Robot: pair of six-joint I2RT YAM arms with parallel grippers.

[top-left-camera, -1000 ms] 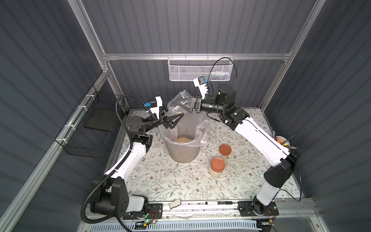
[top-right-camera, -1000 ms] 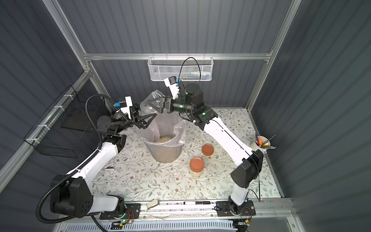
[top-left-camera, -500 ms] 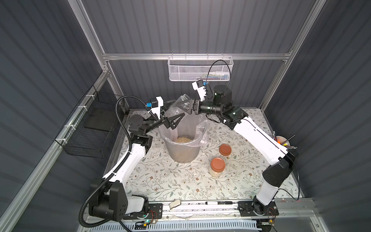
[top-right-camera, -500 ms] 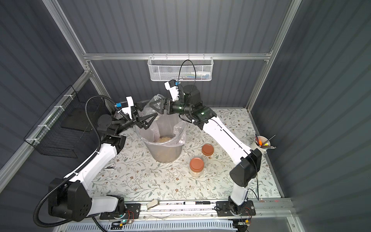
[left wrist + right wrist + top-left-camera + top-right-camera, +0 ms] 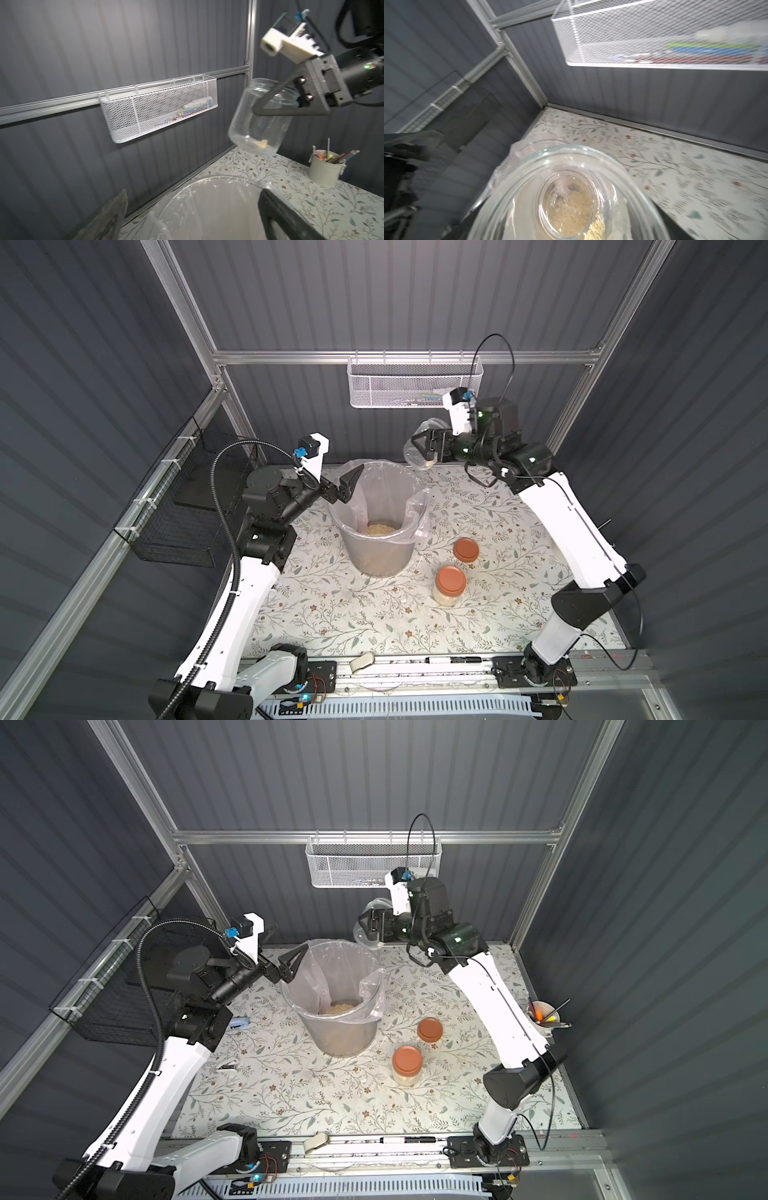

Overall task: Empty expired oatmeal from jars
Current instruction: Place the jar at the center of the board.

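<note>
My right gripper is shut on a lidless clear jar, held in the air behind the bin's far right rim. It is tilted, and a small clump of oatmeal sits at its bottom. My left gripper stands open and empty over the left rim of the grey lined bin, which has oatmeal at its bottom. A jar with an orange lid and oatmeal inside stands right of the bin. Another orange lid sits behind it.
A white mesh basket hangs on the back wall and a black wire basket on the left wall. A white cup of pens stands at the table's right edge. A marker lies on the front rail.
My left gripper has drawn back to the bin's left rim. My right gripper has carried the jar right, off the bin.
</note>
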